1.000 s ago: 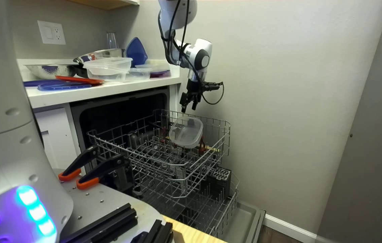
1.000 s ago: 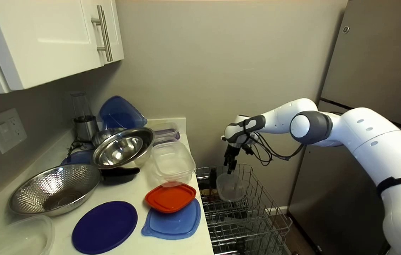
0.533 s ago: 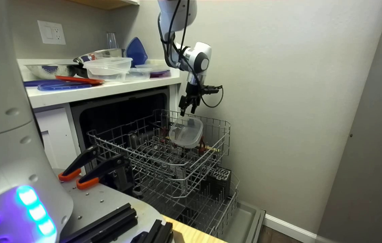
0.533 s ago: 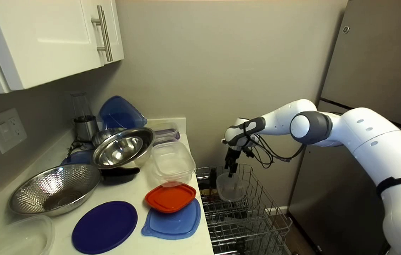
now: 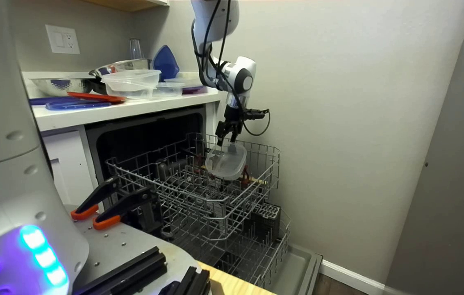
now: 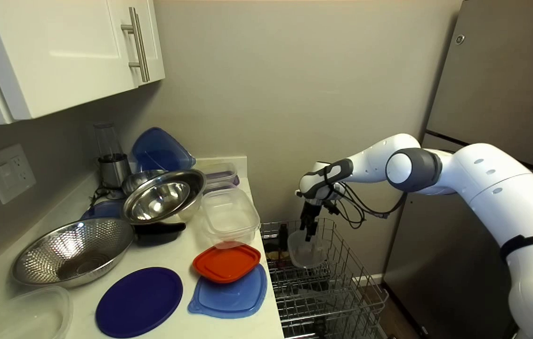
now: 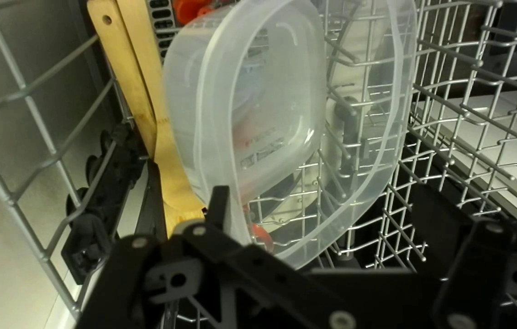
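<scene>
A clear plastic container lies tilted in the upper dishwasher rack; it also shows in an exterior view and in the wrist view. My black gripper is open and empty, just above the container's upper edge. In an exterior view the gripper overlaps the container's far rim. In the wrist view the fingers of the gripper stand wide apart. The left finger overlaps the container's rim and wall; I cannot tell whether it touches. The right finger is over rack wires, apart from the container.
Wooden utensils and an orange-red item lie beside and under the container. Wire tines and rack walls surround it. The counter holds a colander, metal bowls, clear containers, a red lid and blue lids.
My gripper has moved down toward the container and slightly left in an exterior view, staying open. The container and rack have not moved.
</scene>
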